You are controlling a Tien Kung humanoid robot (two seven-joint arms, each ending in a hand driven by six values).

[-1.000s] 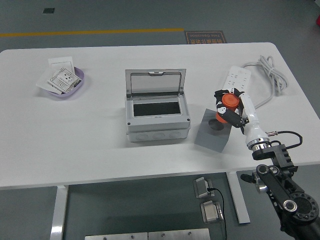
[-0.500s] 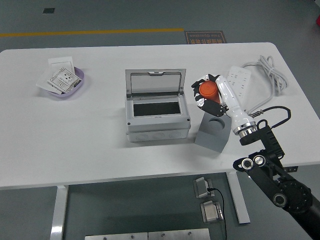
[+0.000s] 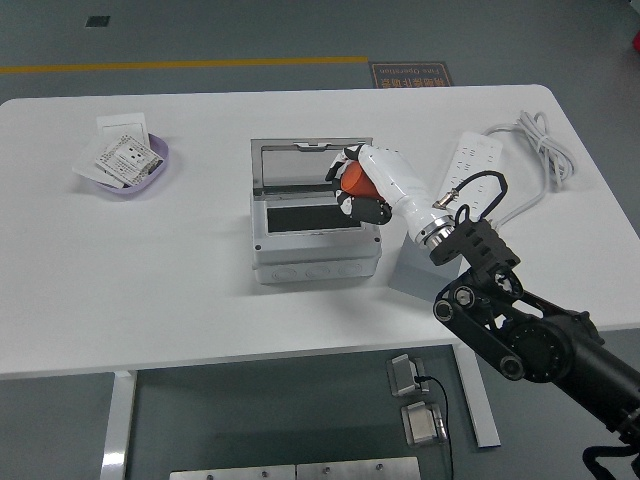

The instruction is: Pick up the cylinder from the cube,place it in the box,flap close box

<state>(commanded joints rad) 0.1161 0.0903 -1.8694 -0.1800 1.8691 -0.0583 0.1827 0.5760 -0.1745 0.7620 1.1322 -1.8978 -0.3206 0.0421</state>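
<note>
Robot hand: right robot hand [image 3: 358,186] clenched around orange cylinder [image 3: 352,178]
Cylinder: held above the open box's [image 3: 314,238] right rear corner, mid-tabletop [image 3: 150,260]
Cube: grey cube [image 3: 405,268], partly hidden behind the wrist

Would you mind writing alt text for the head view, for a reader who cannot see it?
The robot's right hand holds an orange cylinder over the right end of an open grey box at the middle of a white table. A purple bowl of cards sits far left, a white power strip far right.
</note>
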